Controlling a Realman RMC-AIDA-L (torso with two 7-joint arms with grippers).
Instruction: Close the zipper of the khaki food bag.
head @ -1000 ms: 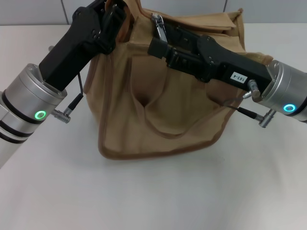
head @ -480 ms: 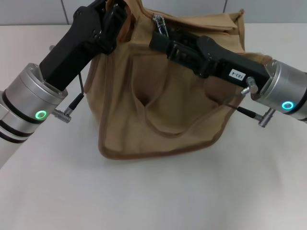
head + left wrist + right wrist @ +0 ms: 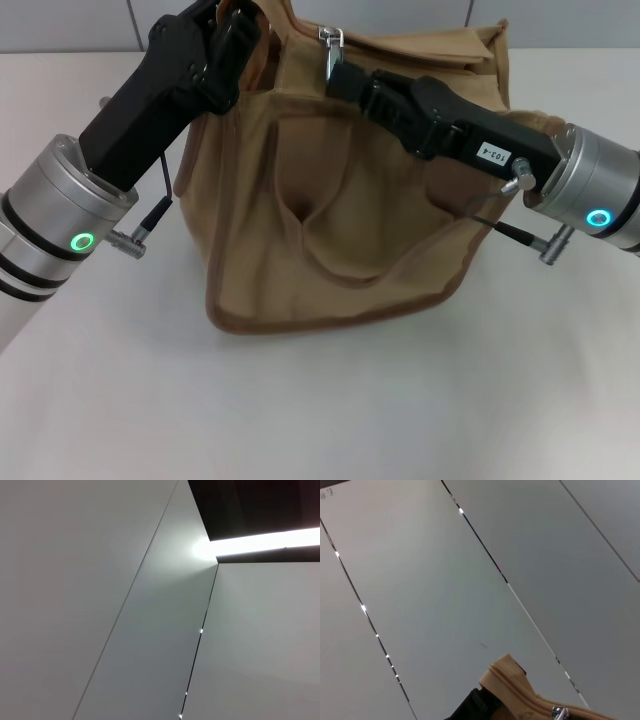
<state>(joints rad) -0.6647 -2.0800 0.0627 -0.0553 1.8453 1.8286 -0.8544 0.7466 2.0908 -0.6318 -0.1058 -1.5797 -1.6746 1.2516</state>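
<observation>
Fingers [image 3: 340,78] close beside zipper [image 3: 331,42] pull atop khaki food bag [image 3: 340,200].

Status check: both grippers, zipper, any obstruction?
Left gripper clamps bag's top corner. Right gripper at zipper pull. No obstruction seen.

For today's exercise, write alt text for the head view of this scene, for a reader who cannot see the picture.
A khaki food bag stands on a white table with a robot arm at each side of its top. The right gripper is at the silver pull tab of the zipper, while the left gripper is at the bag's top left corner.
</observation>
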